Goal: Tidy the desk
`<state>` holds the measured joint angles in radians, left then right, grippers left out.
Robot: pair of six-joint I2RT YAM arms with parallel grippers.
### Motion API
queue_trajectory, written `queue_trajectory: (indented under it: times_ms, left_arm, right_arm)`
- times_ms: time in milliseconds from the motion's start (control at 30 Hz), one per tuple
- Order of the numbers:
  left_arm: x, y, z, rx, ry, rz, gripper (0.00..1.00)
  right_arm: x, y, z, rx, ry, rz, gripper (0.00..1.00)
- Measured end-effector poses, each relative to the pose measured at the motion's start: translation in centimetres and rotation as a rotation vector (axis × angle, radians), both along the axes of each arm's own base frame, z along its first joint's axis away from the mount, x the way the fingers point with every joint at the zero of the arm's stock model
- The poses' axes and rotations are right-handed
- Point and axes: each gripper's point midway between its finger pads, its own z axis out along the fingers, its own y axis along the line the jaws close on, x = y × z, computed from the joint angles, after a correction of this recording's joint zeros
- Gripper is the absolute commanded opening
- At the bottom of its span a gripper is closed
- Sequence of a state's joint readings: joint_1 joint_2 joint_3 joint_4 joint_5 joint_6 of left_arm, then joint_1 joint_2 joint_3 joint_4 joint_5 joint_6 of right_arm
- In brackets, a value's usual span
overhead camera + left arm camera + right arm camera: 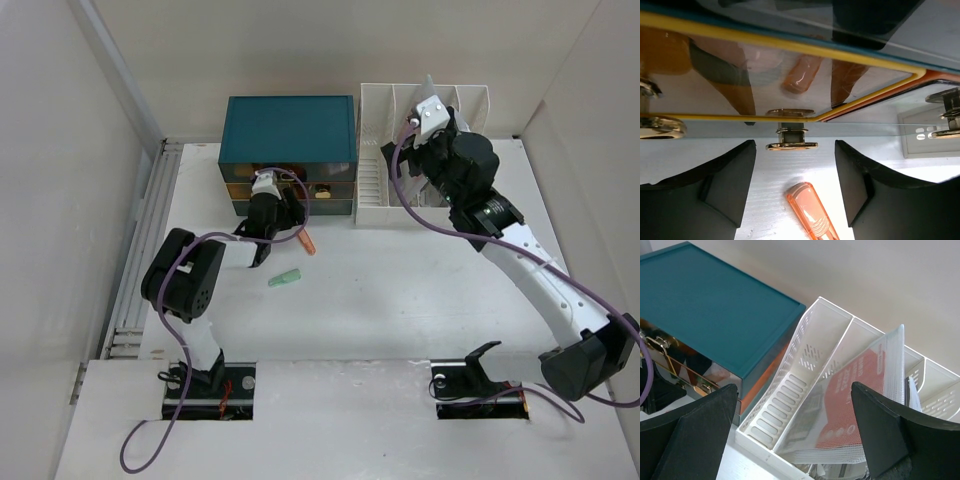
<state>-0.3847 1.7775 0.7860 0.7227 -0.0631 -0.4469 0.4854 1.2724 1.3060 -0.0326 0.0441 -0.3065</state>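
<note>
The desk [400, 300] is a wide white tabletop. My left gripper [275, 200] sits low at the front of the teal drawer box [290, 130]. In the left wrist view its jaws [795, 175] are open, and a gold drawer knob [791, 141] stands between the fingertips without touching them. An orange marker [810, 212] lies on the desk [770, 180] under the jaws. A green marker [284, 278] lies further out. My right gripper [412, 150] hovers open over the white file rack [385, 190], holding nothing.
A mesh pouch with red paper [865, 400] leans in the file rack [790, 390], beside the teal box [705, 305]. The clear drawer front [740, 85] has a yellow rim, and two more knobs flank it. White walls enclose the desk.
</note>
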Motion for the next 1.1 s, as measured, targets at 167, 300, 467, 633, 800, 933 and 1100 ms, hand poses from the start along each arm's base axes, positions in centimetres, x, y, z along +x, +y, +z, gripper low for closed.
queue_trajectory:
  times_ms: [167,300,467,633,800,933,1100]
  left_arm:
    - [0.2,0.0,-0.2,0.003,-0.001,0.006,0.58]
    - [0.4,0.1,-0.3,0.005,-0.005,0.014,0.55]
    - [0.7,0.1,-0.3,0.005,-0.01,0.019,0.47]
    - [0.8,0.1,-0.3,0.005,-0.013,0.019,0.43]
    - [0.8,0.1,-0.3,0.006,-0.013,0.019,0.4]
    - [0.5,0.0,-0.4,-0.007,-0.018,0.016,0.39]
    - [-1.0,-0.1,-0.5,-0.009,-0.02,0.017,0.37]
  right_arm:
    - [0.1,0.0,-0.1,-0.001,0.001,0.0,1.0]
    - [0.2,0.1,-0.3,-0.003,0.005,0.0,1.0]
    - [0.4,0.2,-0.5,-0.005,0.01,0.0,1.0]
    - [0.5,0.3,-0.7,-0.007,0.014,0.0,1.0]
    - [0.6,0.3,-0.9,-0.009,0.018,0.0,1.0]
    - [0.7,0.4,-1.1,-0.011,0.021,0.0,1.0]
    - [0.7,0.6,-1.5,-0.015,0.029,0.013,1.0]
